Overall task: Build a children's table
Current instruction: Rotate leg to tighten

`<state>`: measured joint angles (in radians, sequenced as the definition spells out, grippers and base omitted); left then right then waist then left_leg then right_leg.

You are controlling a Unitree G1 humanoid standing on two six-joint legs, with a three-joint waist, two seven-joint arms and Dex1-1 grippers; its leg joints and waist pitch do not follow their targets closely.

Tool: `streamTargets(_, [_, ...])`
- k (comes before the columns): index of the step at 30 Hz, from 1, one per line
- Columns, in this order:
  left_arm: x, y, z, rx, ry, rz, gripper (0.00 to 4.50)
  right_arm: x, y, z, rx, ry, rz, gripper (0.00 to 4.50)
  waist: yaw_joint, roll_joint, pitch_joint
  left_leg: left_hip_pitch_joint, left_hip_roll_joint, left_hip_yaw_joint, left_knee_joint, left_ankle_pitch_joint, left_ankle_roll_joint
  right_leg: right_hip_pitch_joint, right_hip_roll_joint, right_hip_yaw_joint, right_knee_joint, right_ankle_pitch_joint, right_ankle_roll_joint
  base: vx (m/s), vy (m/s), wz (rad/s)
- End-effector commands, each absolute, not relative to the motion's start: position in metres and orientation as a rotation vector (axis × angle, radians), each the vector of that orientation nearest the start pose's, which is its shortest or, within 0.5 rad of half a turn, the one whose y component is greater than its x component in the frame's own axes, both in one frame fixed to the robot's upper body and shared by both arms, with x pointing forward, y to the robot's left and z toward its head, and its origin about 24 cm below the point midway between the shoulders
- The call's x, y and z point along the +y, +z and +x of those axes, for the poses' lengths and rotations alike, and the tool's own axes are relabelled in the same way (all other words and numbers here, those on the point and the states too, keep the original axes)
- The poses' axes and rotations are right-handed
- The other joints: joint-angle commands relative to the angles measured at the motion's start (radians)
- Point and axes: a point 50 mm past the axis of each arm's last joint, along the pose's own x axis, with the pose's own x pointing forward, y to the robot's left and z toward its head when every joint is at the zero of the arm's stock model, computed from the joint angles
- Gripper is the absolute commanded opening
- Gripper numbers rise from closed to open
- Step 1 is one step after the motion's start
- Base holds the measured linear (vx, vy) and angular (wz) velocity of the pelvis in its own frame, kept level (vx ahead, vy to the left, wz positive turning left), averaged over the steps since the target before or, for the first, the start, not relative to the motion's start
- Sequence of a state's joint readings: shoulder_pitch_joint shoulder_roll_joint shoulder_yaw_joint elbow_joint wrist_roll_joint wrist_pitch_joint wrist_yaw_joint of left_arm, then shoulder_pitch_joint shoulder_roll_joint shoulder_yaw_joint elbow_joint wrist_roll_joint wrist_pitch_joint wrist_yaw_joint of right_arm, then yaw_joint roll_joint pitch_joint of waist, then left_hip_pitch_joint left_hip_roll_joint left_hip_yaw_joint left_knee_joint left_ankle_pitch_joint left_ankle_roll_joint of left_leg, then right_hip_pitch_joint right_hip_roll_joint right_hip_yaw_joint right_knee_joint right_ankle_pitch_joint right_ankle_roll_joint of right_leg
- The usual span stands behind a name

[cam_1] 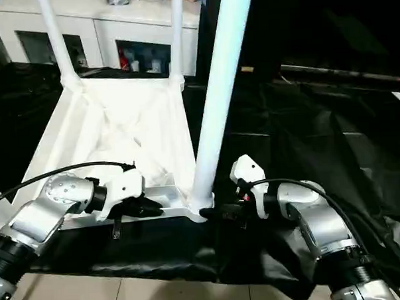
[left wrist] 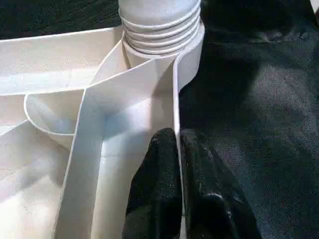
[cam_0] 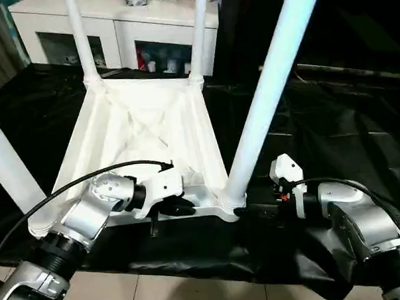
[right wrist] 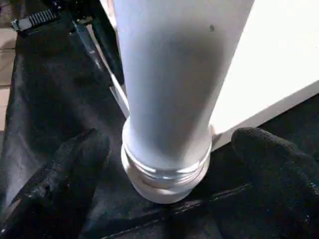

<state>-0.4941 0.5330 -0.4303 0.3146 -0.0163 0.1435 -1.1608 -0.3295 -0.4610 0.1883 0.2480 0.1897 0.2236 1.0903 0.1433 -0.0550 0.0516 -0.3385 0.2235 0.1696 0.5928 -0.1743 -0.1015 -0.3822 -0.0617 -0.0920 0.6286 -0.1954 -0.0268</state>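
Note:
The children's table (cam_0: 146,126) lies upside down on the black-covered work table, ribbed underside up. Its four white legs point upward. The near right leg (cam_0: 267,87) stands in its corner socket (right wrist: 167,179). My left gripper (left wrist: 177,137) is shut on the thin near rim wall (left wrist: 175,94) of the top, one black finger on each side, just left of that socket. My right gripper (right wrist: 169,149) is open around the base of the near right leg. Its two fingers (right wrist: 79,154) stand apart on either side of the leg with a gap to it.
The two far legs (cam_0: 79,36) rise in front of a white glass-door cabinet (cam_0: 115,27). The near left leg (cam_0: 8,165) stands at the left edge. Black cover (cam_0: 331,118) spreads to the right. The work table's front edge and the floor (cam_0: 160,291) lie just below my arms.

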Motion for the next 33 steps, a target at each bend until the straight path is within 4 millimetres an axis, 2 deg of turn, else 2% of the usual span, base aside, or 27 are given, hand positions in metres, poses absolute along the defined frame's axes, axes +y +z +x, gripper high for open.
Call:
streamTargets(1, [0.142, 0.053, 0.294, 0.501, -1.360, 0.603, 0.79, -0.161, 0.057, 0.285, 0.333, 1.174, -0.227, 4.50, -0.006, 0.009, -0.054, 0.003, 0.012, -0.006, -0.076, -0.297, 0.000, 0.031, -0.081, 0.055, -0.103, -0.406, -0.092, 0.000, 0.000, 0.00])
streamTargets(6, [0.143, 0.051, 0.295, 0.504, -1.350, 0.580, 0.79, -0.160, 0.054, 0.285, 0.331, 1.172, -0.229, 4.50, -0.006, 0.011, -0.055, 0.005, 0.014, -0.006, -0.076, -0.295, 0.000, 0.031, -0.082, 0.056, -0.103, -0.391, -0.103, 0.000, 0.000, 0.00])
streamTargets(11, [0.144, 0.053, 0.297, 0.490, -1.345, 0.551, 0.29, -0.161, 0.051, 0.284, 0.343, 1.179, -0.237, 4.50, -0.007, 0.011, -0.052, 0.005, 0.013, -0.007, -0.078, -0.324, -0.002, 0.031, -0.083, 0.054, -0.108, -0.425, -0.098, 0.000, 0.000, 0.00])
streamTargets(14, [0.145, 0.053, 0.297, 0.495, -1.346, 0.543, 0.03, -0.161, 0.049, 0.286, 0.349, 1.162, -0.266, 4.50, -0.009, 0.009, -0.053, 0.002, 0.012, -0.007, -0.078, -0.307, -0.002, 0.033, -0.083, 0.055, -0.107, -0.420, -0.093, 0.000, 0.000, 0.00])
streamTargets(24, [0.146, 0.049, 0.293, 0.515, -1.357, 0.539, 0.03, -0.149, 0.051, 0.295, 0.289, 1.115, -0.247, 4.50, -0.011, 0.013, -0.054, 0.003, 0.015, -0.006, -0.080, -0.291, -0.003, 0.032, -0.082, 0.057, -0.100, -0.367, -0.118, 0.000, 0.000, 0.00])
streamTargets(28, [0.147, 0.049, 0.293, 0.520, -1.354, 0.544, 0.03, -0.145, 0.050, 0.294, 0.304, 1.134, -0.238, 4.50, -0.011, 0.012, -0.053, 0.004, 0.014, -0.006, -0.081, -0.301, -0.003, 0.032, -0.083, 0.058, -0.103, -0.388, -0.110, 0.000, 0.000, 0.00])
streamTargets(30, [0.147, 0.049, 0.293, 0.521, -1.355, 0.543, 0.00, -0.144, 0.049, 0.294, 0.307, 1.134, -0.237, 4.22, -0.011, 0.013, -0.052, 0.005, 0.014, -0.006, -0.081, -0.302, -0.004, 0.031, -0.083, 0.058, -0.104, -0.396, -0.108, 0.000, 0.000, 0.00])
streamTargets(33, [0.148, 0.049, 0.293, 0.526, -1.353, 0.542, 0.00, -0.142, 0.049, 0.295, 0.307, 1.136, -0.233, 4.13, -0.011, 0.013, -0.052, 0.004, 0.014, -0.006, -0.082, -0.302, -0.004, 0.031, -0.083, 0.058, -0.104, -0.397, -0.106, 0.000, 0.000, 0.00])
